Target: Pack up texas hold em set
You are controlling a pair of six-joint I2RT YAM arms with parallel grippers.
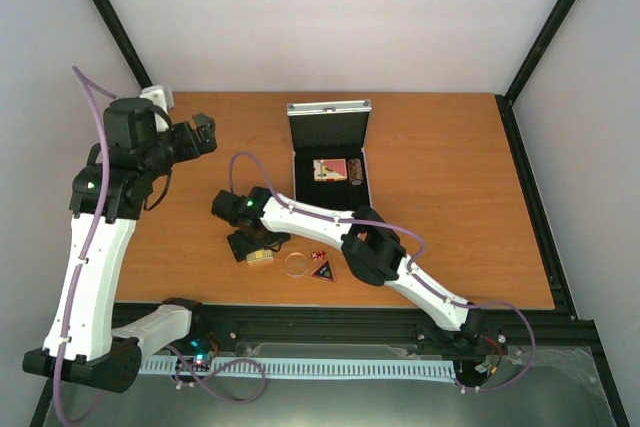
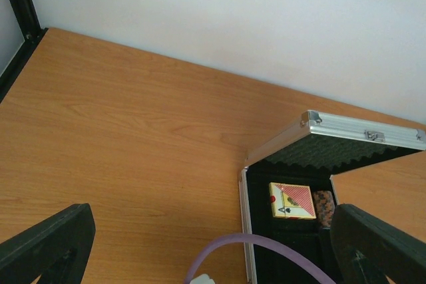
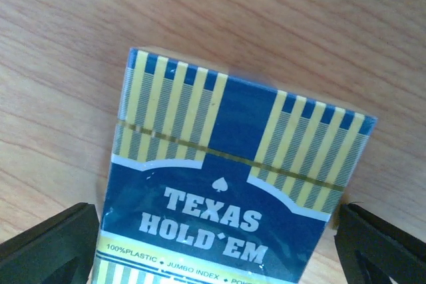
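The right gripper (image 3: 216,247) straddles the card deck (image 3: 233,164), grip unclear; next it must squeeze, lift and carry it to the case (image 1: 328,132) at upper centre.

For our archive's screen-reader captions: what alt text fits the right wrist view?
A blue-and-yellow striped card deck printed TEXAS HOLD'EM fills most of the frame, with the wooden table behind it. Two black fingertips of the right hand flank its lower sides.

An orange-brown wooden counter (image 1: 450,177) spreads beneath the right end effector (image 1: 258,250); white walls (image 1: 340,17) and black frame posts (image 1: 105,12) rise beyond.
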